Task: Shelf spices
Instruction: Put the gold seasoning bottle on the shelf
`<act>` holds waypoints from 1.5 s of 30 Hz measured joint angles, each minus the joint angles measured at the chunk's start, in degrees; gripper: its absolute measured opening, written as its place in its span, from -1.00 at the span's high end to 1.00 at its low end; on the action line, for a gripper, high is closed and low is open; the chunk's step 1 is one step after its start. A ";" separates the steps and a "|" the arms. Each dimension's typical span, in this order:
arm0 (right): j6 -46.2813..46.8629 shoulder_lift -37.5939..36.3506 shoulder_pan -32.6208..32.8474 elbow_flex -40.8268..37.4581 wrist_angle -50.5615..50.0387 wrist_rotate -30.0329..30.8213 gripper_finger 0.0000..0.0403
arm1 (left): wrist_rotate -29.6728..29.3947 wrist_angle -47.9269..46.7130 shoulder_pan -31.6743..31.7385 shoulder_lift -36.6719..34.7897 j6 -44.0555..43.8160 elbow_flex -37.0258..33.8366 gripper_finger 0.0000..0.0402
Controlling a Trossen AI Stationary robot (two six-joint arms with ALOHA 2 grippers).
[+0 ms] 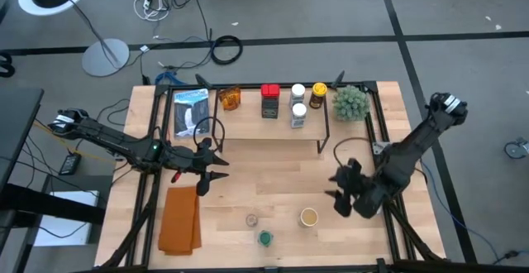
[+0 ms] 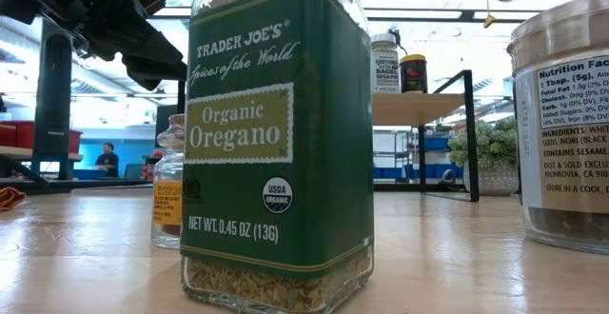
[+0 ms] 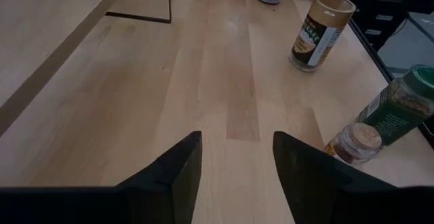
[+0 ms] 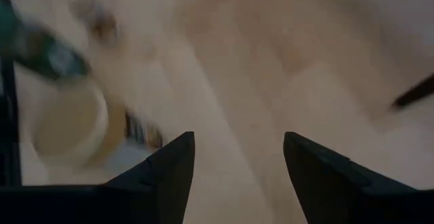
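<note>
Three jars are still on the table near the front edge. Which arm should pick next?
Right, probably. The right hand hangs open beside the tan-lidded jar. The left hand, also open, sits farther from that jar, though it is roughly as near the small clear jar.

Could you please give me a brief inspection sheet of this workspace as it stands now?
Surface: wooden table, bare in the middle.
Job's things: five spices on the shelf; oregano jar, tan-lidded jar and small jar at the front edge.
Clutter: orange cloth, plant ball, blue-white packet.
Grippers: left pincer open, empty; right pincer open, empty.
Cables: loose on the floor.
Surroundings: lamp base.
</note>
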 joint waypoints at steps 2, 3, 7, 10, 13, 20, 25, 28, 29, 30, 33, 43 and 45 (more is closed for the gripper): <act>2.81 1.76 1.08 -2.11 2.98 -0.21 -0.09 | 0.00 0.06 0.00 0.00 0.00 0.00 0.07; 4.36 2.79 1.47 -3.16 4.64 -0.24 -0.09 | 0.01 0.07 0.00 0.00 0.00 0.00 0.07; 7.58 7.29 1.43 -6.13 15.85 -1.44 -0.09 | 0.02 0.13 0.00 0.00 -0.37 0.00 0.07; 4.64 11.64 0.65 -6.78 21.19 -8.17 -0.07 | 0.02 0.04 0.00 0.00 -0.50 0.00 0.07; 2.46 16.05 0.06 -6.78 27.21 -13.23 -0.01 | 0.02 0.02 0.00 0.00 -0.46 0.00 0.07; -6.56 23.94 -1.34 -6.72 45.21 -17.24 0.27 | 0.03 0.01 0.00 0.00 -0.44 0.00 0.07; -9.30 26.36 -3.88 -6.67 50.00 -17.89 0.58 | 0.04 0.04 0.00 0.00 -0.68 0.00 0.07; -9.32 26.40 -7.12 -6.65 50.26 -17.42 0.77 | 0.07 0.05 0.00 0.00 -1.21 0.00 0.07; -9.72 26.43 -8.19 -6.67 51.09 -16.88 0.83 | 0.04 0.04 0.00 0.00 -1.34 0.00 0.07; -10.62 26.43 -9.42 -6.67 52.48 -16.72 0.89 | 0.05 0.04 -0.01 0.00 -1.49 0.00 0.07; -15.49 26.43 -12.92 -6.67 57.59 -16.70 0.98 | 0.07 0.04 0.00 0.00 -1.57 0.00 0.07; -13.94 24.81 -17.23 -6.60 57.53 -20.34 0.98 | 0.07 -0.12 -0.01 0.00 -3.06 0.00 0.07; -11.78 24.55 -16.54 -6.60 57.33 -23.13 0.99 | 0.07 -0.11 0.00 0.00 -3.06 0.00 0.07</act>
